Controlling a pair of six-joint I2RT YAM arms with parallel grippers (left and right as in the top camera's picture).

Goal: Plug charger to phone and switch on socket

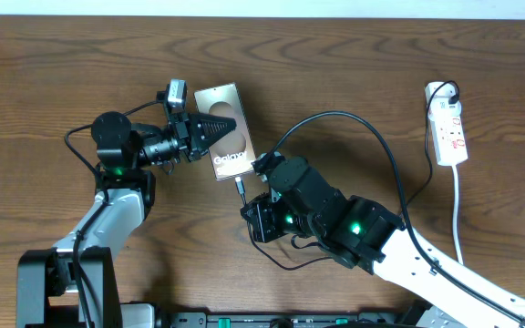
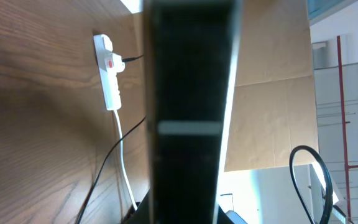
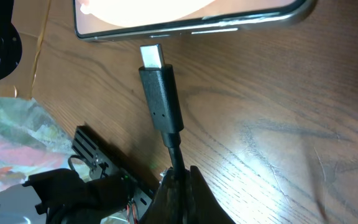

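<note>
Left fingers [image 1: 210, 128]: closed on the phone [image 1: 229, 137], one dark finger lying across the screen, holding it above the tabletop [image 1: 354, 64].
Right fingers [image 3: 194, 205]: pressed together on the charger [image 3: 160, 93], pinching the thin black cable just behind the connector body.
Phone position: held up above the wood, screen up, with white "Galaxy" lettering just past the left fingertips. Lower short edge turned toward the right fingers, just ahead of them.
Charger connector: sticking straight out ahead of the right fingers, metal tip aimed at the phone's lower edge. Just short of it, a sliver of wood between the two; not in the port.
Charger cable: not traceable behind the right fingers among the arm's own black leads.
Socket [image 1: 448, 128]: well apart from both pairs of fingers, out beyond the right arm [image 1: 363, 228]. White strip with red markings, a black plug seated at its far end, white cord trailing from the near end.
Socket switch: too small to tell whether on or off.
</note>
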